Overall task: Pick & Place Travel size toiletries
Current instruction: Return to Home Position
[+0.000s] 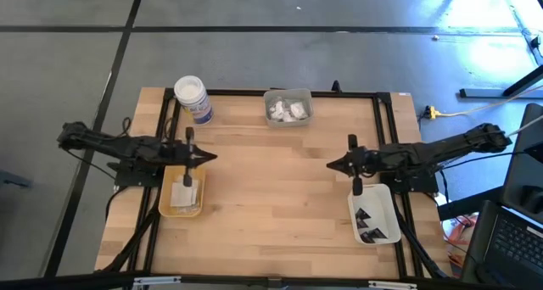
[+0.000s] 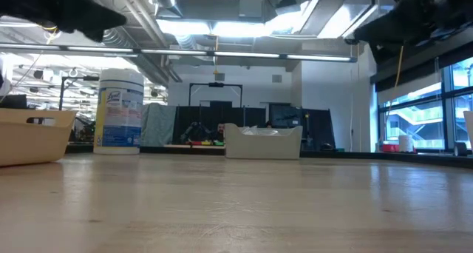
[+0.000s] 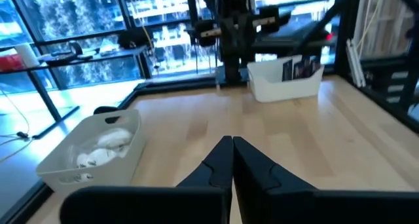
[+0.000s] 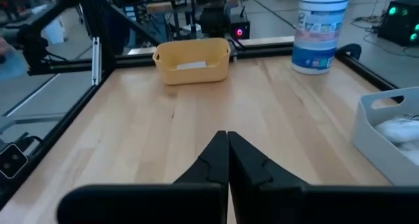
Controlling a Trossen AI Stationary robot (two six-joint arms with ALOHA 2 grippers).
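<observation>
The toiletries lie in three trays. White lumpy packets (image 1: 287, 110) fill the grey tray (image 1: 288, 96) at the table's far edge, also seen in the left wrist view (image 3: 98, 152). A flat white sachet (image 1: 182, 195) lies in the yellow tray (image 1: 166, 203) at the left. Small dark wedges (image 1: 366, 225) lie in the white tray (image 1: 384, 207) at the right. My left gripper (image 1: 214, 157) hovers shut above the table beside the yellow tray. My right gripper (image 1: 329, 165) hovers shut near the white tray. Both point toward the table's middle.
A big white jar with a blue label (image 1: 193, 97) stands at the far left of the table, left of the grey tray. A black frame (image 1: 379, 97) runs along the table's edges. Bare wood (image 1: 276, 188) spreads between the two grippers.
</observation>
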